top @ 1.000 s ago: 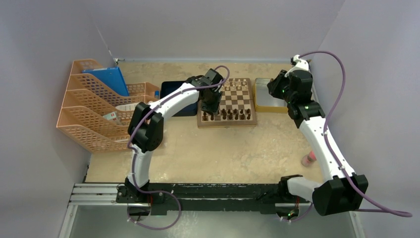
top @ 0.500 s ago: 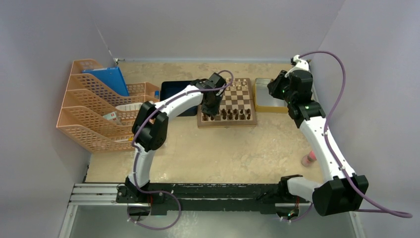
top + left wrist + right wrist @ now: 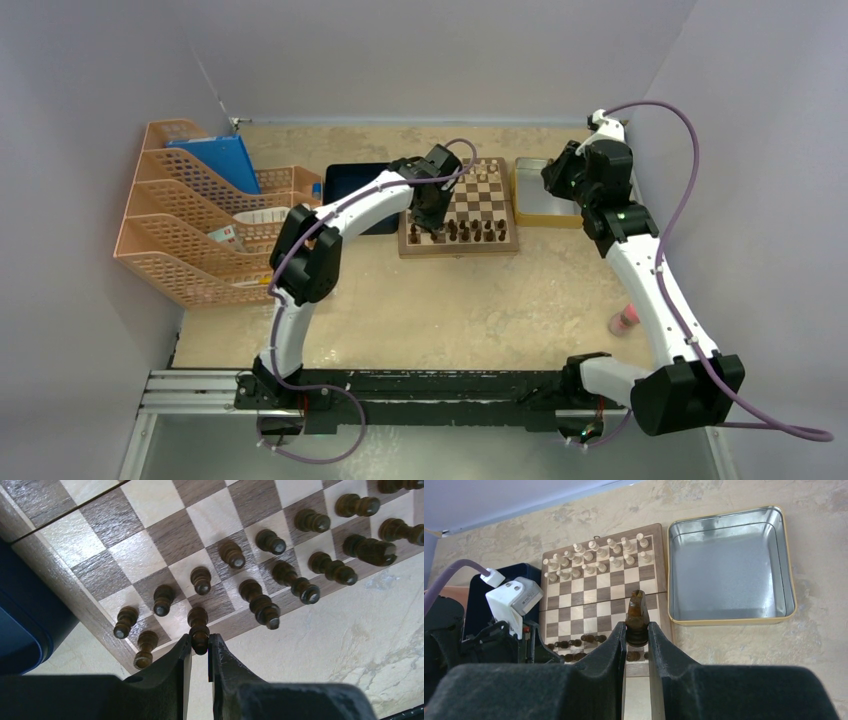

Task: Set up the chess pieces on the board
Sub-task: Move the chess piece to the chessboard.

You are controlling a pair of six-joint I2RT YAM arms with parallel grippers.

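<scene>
Chess pieces (image 3: 260, 602): dark ones stand in two rows at the board's (image 3: 150, 500) near edge. Your left gripper (image 3: 199, 641) pinches a back-row piece (image 3: 198, 622) there; right gripper (image 3: 637, 630) clamps a knight (image 3: 637, 611) clear of the board. Neighbours crowd close, so any sideways drag could topple them.

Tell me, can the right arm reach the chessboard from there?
Probably yes. The right hand, gripping a tall dark piece, hangs by the silver tray beside the chessboard. Only the left hand, pinching a small dark piece, is over the board's other side, so nothing looks in the way.
</scene>
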